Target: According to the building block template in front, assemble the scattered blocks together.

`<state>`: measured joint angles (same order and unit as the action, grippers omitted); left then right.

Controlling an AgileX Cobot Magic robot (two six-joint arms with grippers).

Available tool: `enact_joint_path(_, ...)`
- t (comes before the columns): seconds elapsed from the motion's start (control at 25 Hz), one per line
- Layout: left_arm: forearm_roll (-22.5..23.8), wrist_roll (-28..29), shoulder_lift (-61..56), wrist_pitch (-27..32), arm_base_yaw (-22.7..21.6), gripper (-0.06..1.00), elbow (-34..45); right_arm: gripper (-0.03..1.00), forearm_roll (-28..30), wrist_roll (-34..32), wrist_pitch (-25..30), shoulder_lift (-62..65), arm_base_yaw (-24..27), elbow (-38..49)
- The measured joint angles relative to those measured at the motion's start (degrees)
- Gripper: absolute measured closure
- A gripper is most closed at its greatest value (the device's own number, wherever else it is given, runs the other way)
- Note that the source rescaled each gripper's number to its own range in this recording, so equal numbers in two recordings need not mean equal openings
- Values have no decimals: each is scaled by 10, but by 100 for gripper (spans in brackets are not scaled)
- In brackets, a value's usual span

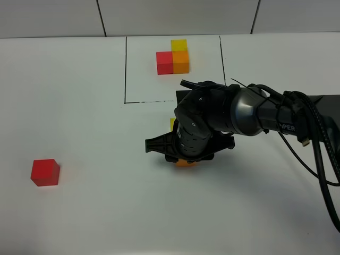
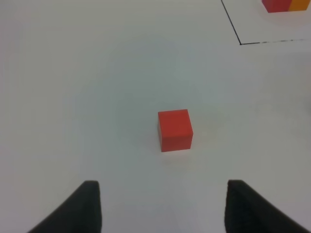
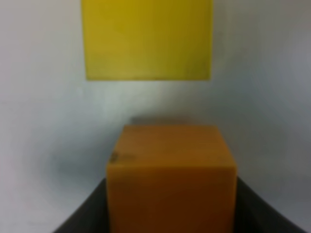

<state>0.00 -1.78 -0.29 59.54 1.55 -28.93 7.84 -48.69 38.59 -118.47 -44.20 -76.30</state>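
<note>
Right wrist view: right pincer (image 3: pixel 171 209) is clenched on the orange cube (image 3: pixel 171 170), with the yellow cube (image 3: pixel 148 39) just beyond it, both near the building block template (image 1: pixel 173 58). Left pincer (image 2: pixel 163 208) hangs released; the red cube (image 2: pixel 175 130) lies well apart from the template.

The template (image 1: pixel 173 57) sits at the far middle of the desk (image 1: pixel 79 111), inside the frame (image 1: pixel 125 69). In front of the frame, near the desk's middle, the right claw (image 1: pixel 186 159) grips the front cube (image 3: pixel 171 179). The back cube (image 3: pixel 148 39) lies just behind it, apart, toward the frame. The left cube (image 1: pixel 44 172) lies alone at the near left, ahead of the left claw (image 2: pixel 163 208) and outside its parted jaws.
</note>
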Motion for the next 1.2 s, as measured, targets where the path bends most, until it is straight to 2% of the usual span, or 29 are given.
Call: enact_joint_path(1.2, 0, 0, 0, 0, 0, 71, 0, 75, 16, 29, 45, -43, 0, -65)
